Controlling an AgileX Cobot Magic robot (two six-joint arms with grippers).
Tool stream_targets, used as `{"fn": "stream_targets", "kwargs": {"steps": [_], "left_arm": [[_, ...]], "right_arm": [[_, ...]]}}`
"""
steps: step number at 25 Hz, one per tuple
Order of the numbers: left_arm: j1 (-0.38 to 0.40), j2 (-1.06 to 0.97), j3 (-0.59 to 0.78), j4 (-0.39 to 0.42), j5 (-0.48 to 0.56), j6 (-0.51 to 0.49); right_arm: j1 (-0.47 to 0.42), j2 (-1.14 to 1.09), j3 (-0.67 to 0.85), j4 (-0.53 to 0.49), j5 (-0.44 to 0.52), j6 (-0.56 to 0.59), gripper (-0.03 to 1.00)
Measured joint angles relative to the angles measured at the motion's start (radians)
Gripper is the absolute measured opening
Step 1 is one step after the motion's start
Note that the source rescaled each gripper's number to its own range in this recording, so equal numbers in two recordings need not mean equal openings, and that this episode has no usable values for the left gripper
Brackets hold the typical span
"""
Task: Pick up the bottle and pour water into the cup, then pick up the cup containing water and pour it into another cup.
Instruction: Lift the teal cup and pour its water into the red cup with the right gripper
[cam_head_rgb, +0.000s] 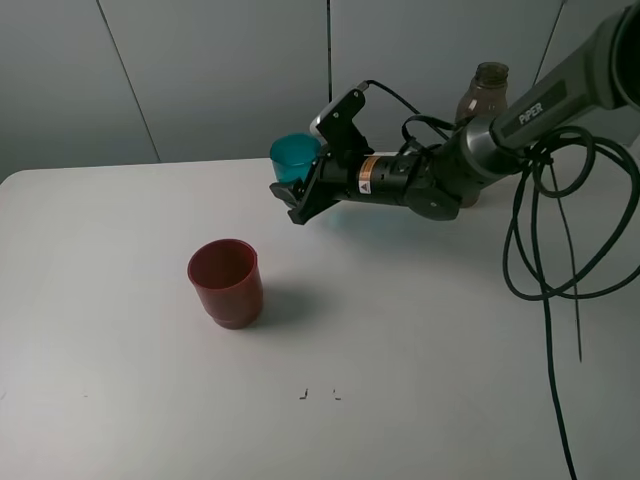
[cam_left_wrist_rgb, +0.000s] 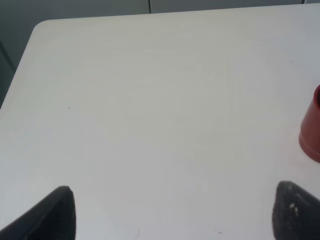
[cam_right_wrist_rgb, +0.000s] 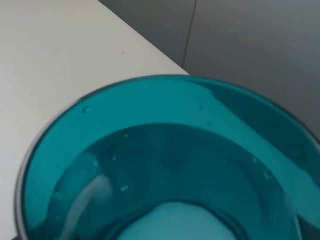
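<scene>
My right jaws grip the small translucent teal plastic tumbler, part-filled and held aloft, behind the squat dark red plastic cup. I should carry it level over that rim, then tip slowly. Left jaws stand open.

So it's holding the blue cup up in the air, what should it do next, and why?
Probably carry the teal cup across until it is above the red cup. The right gripper holds it with water inside, well off to the side, so tipping now would likely wet the table.
</scene>
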Motion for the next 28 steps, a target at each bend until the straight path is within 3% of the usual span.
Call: {"fn": "stream_targets", "kwargs": {"steps": [11, 28], "left_arm": [[0.000, 0.000, 0.000, 0.000, 0.000, 0.000], [0.000, 0.000, 0.000, 0.000, 0.000, 0.000]], "right_arm": [[0.066, -0.044, 0.002, -0.016, 0.008, -0.004, 0.07], [0.086, -0.045, 0.002, -0.058, -0.006, -0.057, 0.07]]}}
